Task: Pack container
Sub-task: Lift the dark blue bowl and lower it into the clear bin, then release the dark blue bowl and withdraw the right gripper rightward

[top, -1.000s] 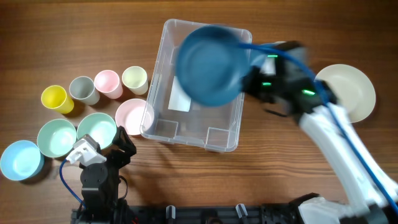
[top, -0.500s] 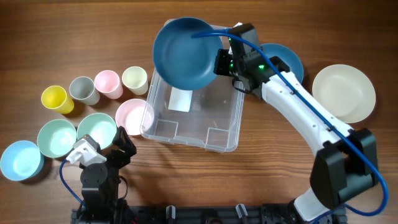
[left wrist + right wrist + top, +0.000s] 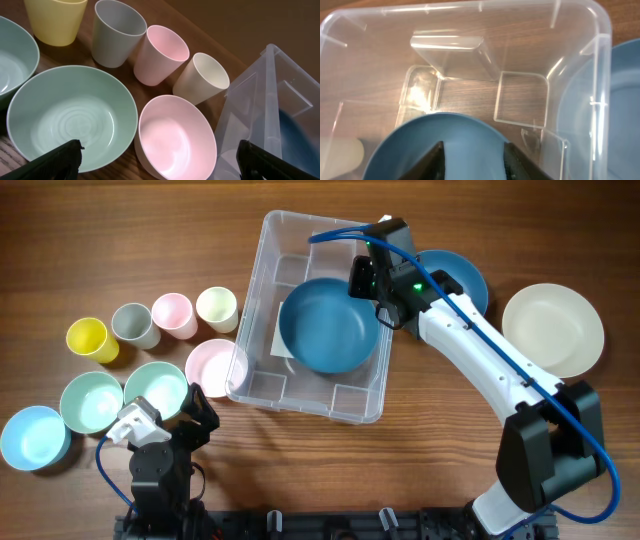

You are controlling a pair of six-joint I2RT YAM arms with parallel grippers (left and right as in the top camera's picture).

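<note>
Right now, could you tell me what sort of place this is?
Probably a robot lab bench: a white robot arm over a wooden table, a clear container, and cups lined up for packing.

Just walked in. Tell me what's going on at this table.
The right hand is letting go of a dark blue bowl inside the clear container. Whether the bowl rests on the floor yet is unclear. The left hand is open and holds nothing, near the pink bowl and green bowl. A row of cups, a blue dish and a cream plate sit outside the container.
</note>
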